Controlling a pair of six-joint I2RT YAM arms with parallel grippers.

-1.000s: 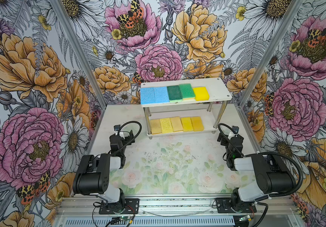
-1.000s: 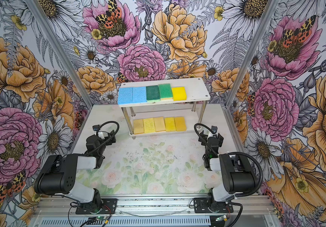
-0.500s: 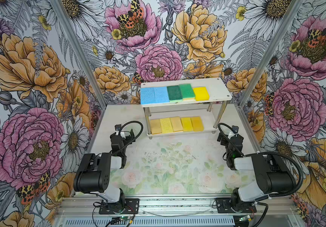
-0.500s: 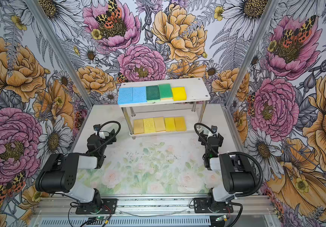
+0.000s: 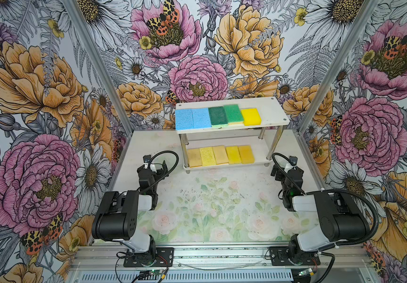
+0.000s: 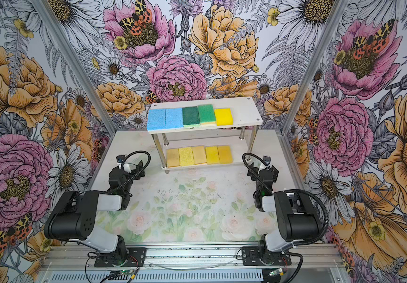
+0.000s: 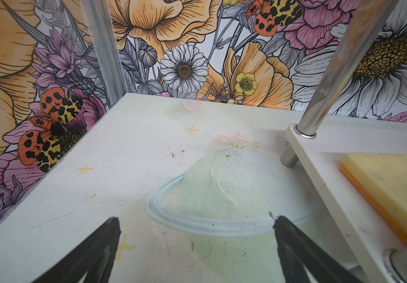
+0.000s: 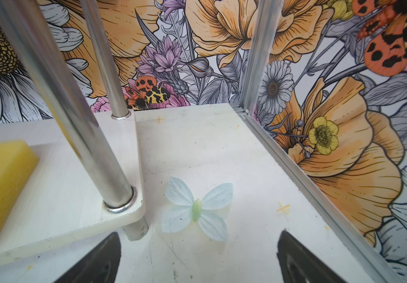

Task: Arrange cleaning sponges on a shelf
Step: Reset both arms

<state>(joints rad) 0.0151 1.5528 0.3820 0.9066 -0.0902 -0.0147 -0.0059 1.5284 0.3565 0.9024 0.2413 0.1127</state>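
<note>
Floral tabletop (image 5: 209, 196), sponges (image 5: 219, 154) on shelf (image 5: 271, 112) beyond left claw (image 7: 195, 219) and right claw (image 8: 198, 232), both spread

Both top views overlook the shelf (image 5: 271, 111) (wrist cameras low beside it).

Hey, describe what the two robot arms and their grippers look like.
The left arm and right arm share bulky black joint housings, white links and black base plates. A black cable loops over each wrist; a ribbed black hose runs along the right arm. The left gripper and right gripper have black tapered fingers.
</note>
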